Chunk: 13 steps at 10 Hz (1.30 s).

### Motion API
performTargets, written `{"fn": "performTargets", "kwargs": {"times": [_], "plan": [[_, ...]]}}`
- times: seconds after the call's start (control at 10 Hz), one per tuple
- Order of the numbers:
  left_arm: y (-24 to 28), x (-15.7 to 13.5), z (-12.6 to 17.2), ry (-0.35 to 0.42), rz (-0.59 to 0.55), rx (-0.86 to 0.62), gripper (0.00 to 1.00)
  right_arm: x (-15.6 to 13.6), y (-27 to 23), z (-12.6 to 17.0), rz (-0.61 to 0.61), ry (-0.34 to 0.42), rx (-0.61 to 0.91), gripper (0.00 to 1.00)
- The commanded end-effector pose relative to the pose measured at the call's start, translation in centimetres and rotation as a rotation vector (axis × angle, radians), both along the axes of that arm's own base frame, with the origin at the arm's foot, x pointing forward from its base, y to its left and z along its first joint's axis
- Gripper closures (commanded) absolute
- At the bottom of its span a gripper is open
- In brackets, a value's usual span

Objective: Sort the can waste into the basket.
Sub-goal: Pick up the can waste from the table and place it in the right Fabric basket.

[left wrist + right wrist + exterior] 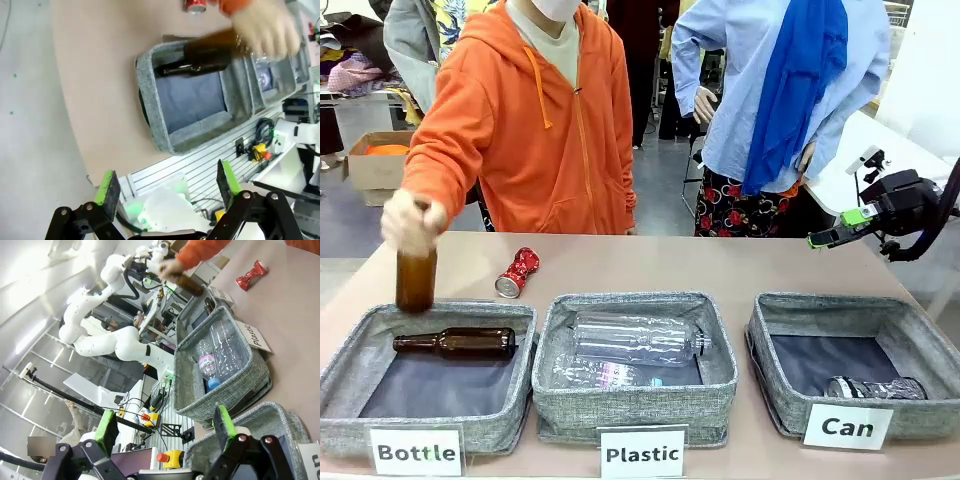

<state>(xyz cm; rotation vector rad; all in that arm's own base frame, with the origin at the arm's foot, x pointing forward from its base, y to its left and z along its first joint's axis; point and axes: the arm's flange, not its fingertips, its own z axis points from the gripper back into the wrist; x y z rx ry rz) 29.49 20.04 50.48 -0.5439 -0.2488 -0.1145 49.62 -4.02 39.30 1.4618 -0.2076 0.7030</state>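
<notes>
A dented red can point(517, 272) lies on the table behind the left basket; it also appears as the red can point(251, 275) and the red can point(195, 5). A dark can point(875, 388) lies inside the grey basket labelled "Can" point(920, 420). My right gripper point(822, 238) hovers above and behind that basket's far right corner. In the right wrist view the right gripper point(165, 424) is open and empty above the Can basket's rim point(272, 412). My left gripper point(167, 182) is open and empty, off the table's edge, short of the Bottle basket point(150, 105).
A person in an orange hoodie holds a brown bottle point(416, 278) upright with one hand point(412, 218) over the Bottle basket point(350, 360), where another brown bottle point(455, 343) lies. The Plastic basket point(635, 405) in the middle holds clear plastic bottles point(635, 340).
</notes>
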Motion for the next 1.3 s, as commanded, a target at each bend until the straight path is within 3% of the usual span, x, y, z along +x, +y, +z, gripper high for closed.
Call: {"fn": "performTargets", "kwargs": {"times": [0.0,0.6,0.9,1.2], "plan": [[-0.3,0.5,0.4,-0.008,-0.002,-0.01,0.0,-0.2,0.1,0.3,0.006,-0.009,-0.019,0.0],[-4.9,4.4,-0.4,0.044,-0.09,0.058,0.0,-0.2,0.1,0.3,0.006,-0.009,-0.019,0.0],[0.1,1.8,0.4,0.079,0.025,0.065,0.0,-0.2,0.1,0.3,0.006,-0.009,-0.019,0.0],[1.8,-1.4,-1.3,0.038,0.063,0.019,0.0,-0.2,0.1,0.3,0.006,-0.009,-0.019,0.0]]}}
